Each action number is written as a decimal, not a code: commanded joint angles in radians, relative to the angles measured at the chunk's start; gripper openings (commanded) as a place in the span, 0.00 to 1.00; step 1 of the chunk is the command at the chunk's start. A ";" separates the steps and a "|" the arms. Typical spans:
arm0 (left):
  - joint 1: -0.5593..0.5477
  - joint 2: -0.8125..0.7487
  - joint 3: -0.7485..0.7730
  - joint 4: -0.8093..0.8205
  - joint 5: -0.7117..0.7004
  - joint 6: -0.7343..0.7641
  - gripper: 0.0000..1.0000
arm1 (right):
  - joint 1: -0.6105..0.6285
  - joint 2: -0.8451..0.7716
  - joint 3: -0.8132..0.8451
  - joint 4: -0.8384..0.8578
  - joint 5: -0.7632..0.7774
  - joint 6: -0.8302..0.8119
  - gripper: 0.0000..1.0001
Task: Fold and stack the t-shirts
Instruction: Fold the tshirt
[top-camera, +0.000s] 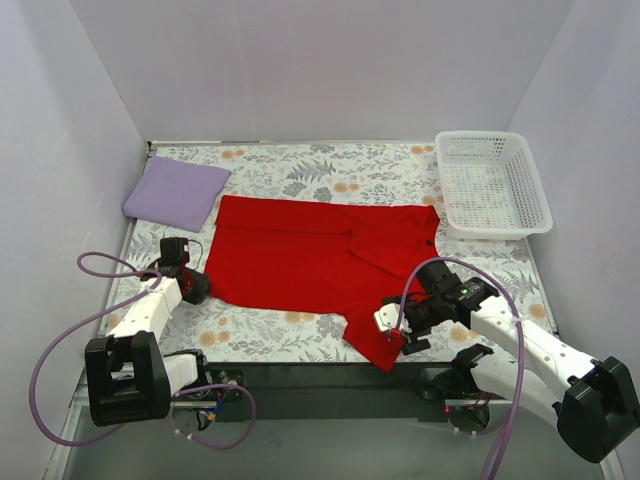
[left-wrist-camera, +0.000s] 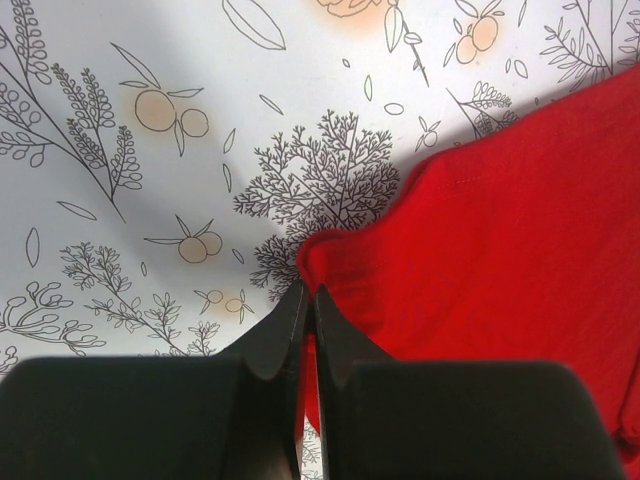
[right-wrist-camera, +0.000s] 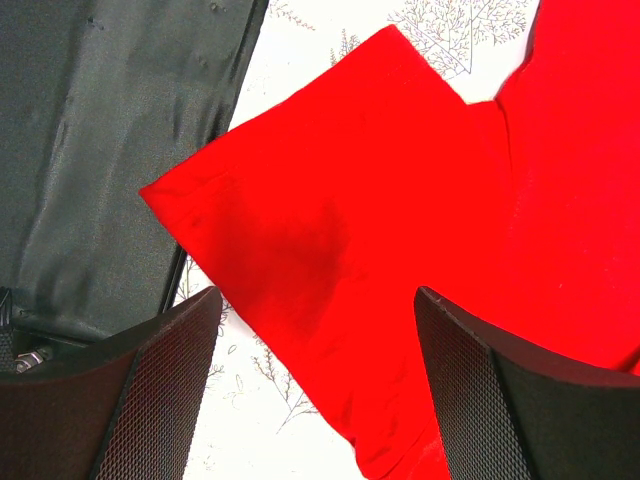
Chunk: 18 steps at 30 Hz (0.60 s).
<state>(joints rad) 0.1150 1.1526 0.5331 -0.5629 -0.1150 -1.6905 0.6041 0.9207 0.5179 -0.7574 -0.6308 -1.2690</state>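
Cloth of the red shirt (top-camera: 300, 255), spread flat on the counter (top-camera: 270, 335), looks light and limp, best taken at corners: left hand (left-wrist-camera: 308, 292) pinches its hem corner, right hand (right-wrist-camera: 318, 300) hangs open over the near sleeve (right-wrist-camera: 300, 200).

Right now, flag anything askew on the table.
The red shirt lies crooked: its sleeve reaches the floral cloth's near edge under the open right gripper, and a corner curls up where the shut left gripper pinches it.
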 joint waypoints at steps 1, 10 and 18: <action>0.003 -0.022 -0.007 0.014 0.006 0.009 0.00 | -0.001 -0.005 0.022 -0.016 -0.015 -0.016 0.84; 0.005 -0.022 -0.008 0.018 0.012 0.014 0.00 | -0.001 0.000 0.021 -0.014 -0.018 -0.018 0.84; 0.003 -0.022 -0.008 0.021 0.017 0.015 0.00 | -0.001 0.000 0.019 -0.017 -0.021 -0.023 0.84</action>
<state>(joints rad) 0.1150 1.1526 0.5316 -0.5518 -0.1028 -1.6829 0.6041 0.9207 0.5179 -0.7586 -0.6312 -1.2800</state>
